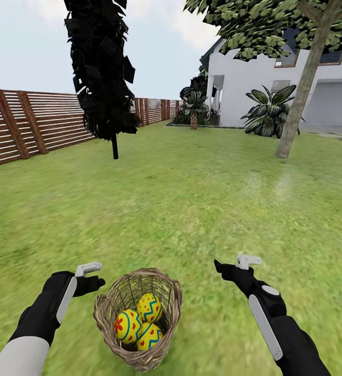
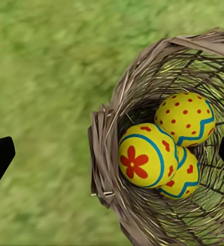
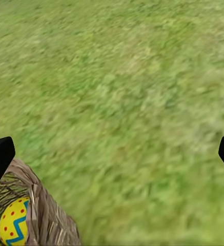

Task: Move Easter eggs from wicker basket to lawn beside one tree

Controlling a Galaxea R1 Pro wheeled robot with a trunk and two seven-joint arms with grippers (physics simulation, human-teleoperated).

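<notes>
**Eggs: 3 in basket, both grippers clear of it**

Three glossy yellow Easter eggs sit clustered in the small round brown wicker basket, which stands on the short mottled green lawn between the two arms, mouth opening upward and tipped slightly toward the camera.

- Egg count: 3, all inside, touching each other. Red-flower egg nearest the left arm; red-dot egg with blue zigzag behind it, long axis roughly upright, narrow end up; third egg with red hearts and blue band low at the front, partly covered by the other two. Axis of that one: cannot tell.
- Left wrist view looks down into the basket: flower egg on top, dotted egg beside it, heart egg tucked under.
- Left gripper: fingers spread, holding nothing, just beside the basket rim.
- Right gripper: fingers spread wide, holding nothing, near the basket on the other side, over bare grass.
- Right wrist view: basket wall and one dotted egg at the corner.

Surroundings: 1 leaning grey-brown trunk tree with leafy crown far right, 1 narrow dark ragged tree left of centre, brown slatted fence, white house.
</notes>
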